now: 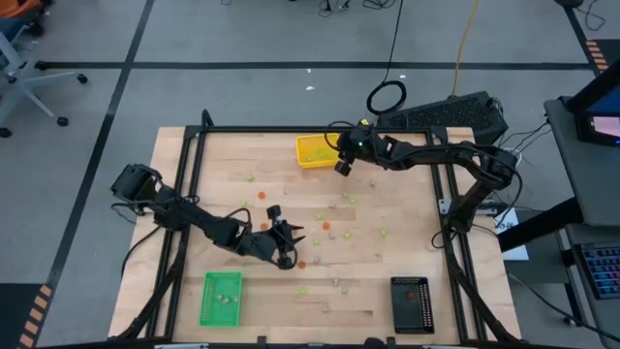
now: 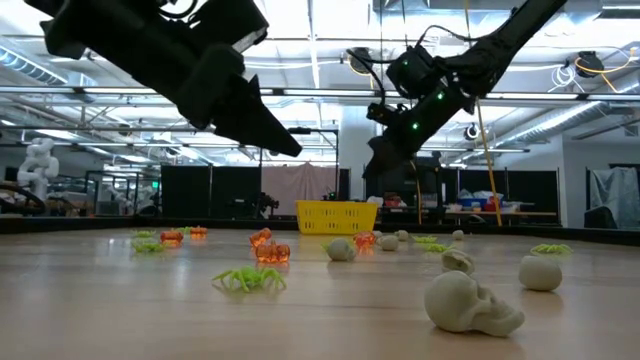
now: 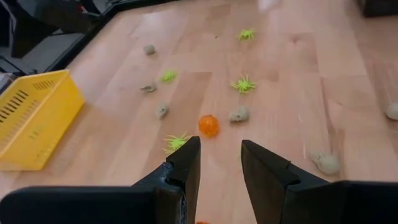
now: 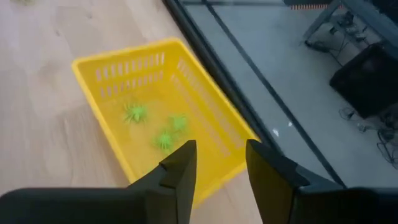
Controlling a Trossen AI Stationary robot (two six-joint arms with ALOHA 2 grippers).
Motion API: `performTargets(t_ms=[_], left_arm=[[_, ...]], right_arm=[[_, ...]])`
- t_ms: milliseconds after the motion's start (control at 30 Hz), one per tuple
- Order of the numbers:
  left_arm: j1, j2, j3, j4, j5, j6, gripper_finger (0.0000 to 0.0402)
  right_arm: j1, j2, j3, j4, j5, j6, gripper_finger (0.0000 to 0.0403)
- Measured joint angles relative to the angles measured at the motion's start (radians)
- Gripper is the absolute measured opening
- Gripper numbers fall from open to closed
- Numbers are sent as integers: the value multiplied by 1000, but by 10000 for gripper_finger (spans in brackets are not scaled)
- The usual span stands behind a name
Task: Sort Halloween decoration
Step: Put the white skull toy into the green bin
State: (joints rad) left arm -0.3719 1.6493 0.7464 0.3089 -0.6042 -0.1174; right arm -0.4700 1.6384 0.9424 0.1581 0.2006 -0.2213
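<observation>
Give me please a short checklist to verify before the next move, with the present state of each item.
1. Right end effector open with nothing between its fingers: ok.
2. Right end effector above the yellow tray: ok.
3. Three green spiders lie inside that tray: ok.
4. Left end effector open and empty: ok.
5. A pickable piece ahead of the left end effector, the orange piece lying apart from its neighbours: ok.
6. Contents of the black tray: cannot tell.
</observation>
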Motion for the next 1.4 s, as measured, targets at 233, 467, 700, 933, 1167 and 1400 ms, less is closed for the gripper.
performTargets(t_ms=[233,467,700,933,1167,1400], left_arm=[[0,0,0,3,37,-30,115],[34,0,1,109,128,76,115],[18,0,74,-47,234,41,115],[-79,2,98,-80,290,-5,115],[-116,77,99,33,281,-40,115],[-98,201,218,-5,227,-62,115]], right_arm=[[174,-225,1,-371,-23,183,128],[461,-346,-5,-531,-14,408,128],[692,-297,-207,-128,139,393,128],[795,-219,-294,166,141,393,128],[816,-140,-294,258,143,392,128],[826,-125,-294,287,210,372,128]])
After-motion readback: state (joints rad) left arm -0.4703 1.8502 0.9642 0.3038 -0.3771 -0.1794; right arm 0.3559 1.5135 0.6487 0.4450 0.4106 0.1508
